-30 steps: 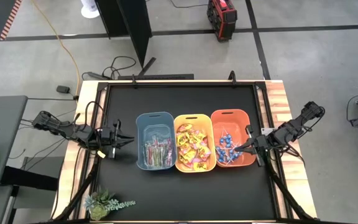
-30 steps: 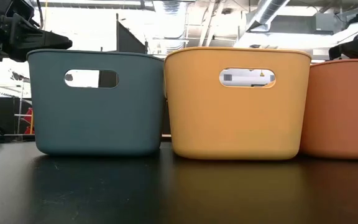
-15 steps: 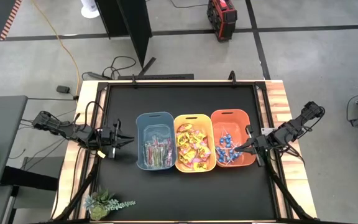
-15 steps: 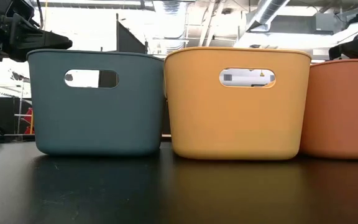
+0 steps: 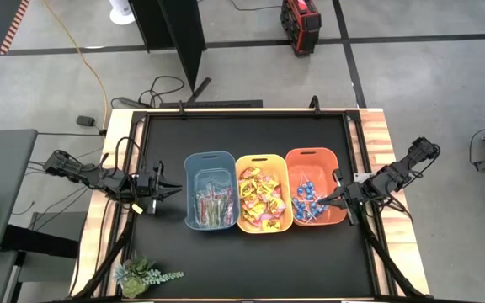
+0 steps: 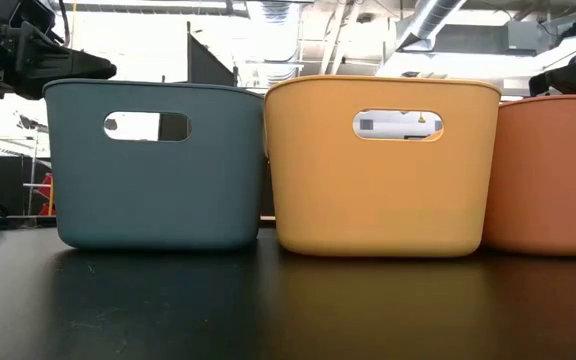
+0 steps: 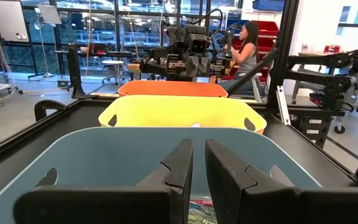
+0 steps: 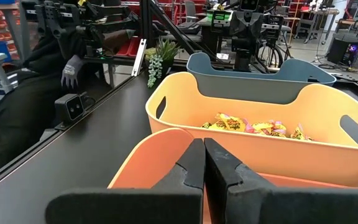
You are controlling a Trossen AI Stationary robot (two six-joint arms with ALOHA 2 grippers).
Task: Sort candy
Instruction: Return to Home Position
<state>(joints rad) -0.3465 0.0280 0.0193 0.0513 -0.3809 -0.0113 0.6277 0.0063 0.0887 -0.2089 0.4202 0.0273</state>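
- Candy (image 5: 262, 202): sorted by kind into three plastic bins set in a row, side walls touching, at the middle of the table.
- Table (image 5: 242, 135): matt black top, with a light wooden border (image 5: 386, 151) down the sides and a black rail frame round it.
- Room: grey concrete floor with dark lines. An orange cable (image 5: 91, 67) trails behind the table and a red case (image 5: 300, 17) stands at the far side. The left wrist view shows a seated person (image 7: 248, 46) among workshop benches.
- Small potted plant (image 5: 141, 273): at the near left corner of the table.
- Blue-grey bin (image 5: 209, 155): left of the row. It holds slim pinkish sticks (image 5: 212, 206) in clear wrap, lying lengthwise in a loose bundle.
- Yellow bin (image 5: 263, 157): middle of the row. It holds yellow square packets (image 5: 258, 192) with red print, heaped and overlapping.
- Orange bin (image 5: 311, 151): right of the row. It holds blue-wrapped lollipops (image 5: 307, 202) on thin sticks, clustered in the nearer half.
- Left gripper (image 5: 178, 188): raised just beside the blue-grey bin's outer wall, apart from it. Its fingers are drawn close with only a thin slit between them, and it holds nothing.
- Right gripper (image 5: 320, 200): raised over the orange bin's outer edge, with its fingers pressed together and empty.
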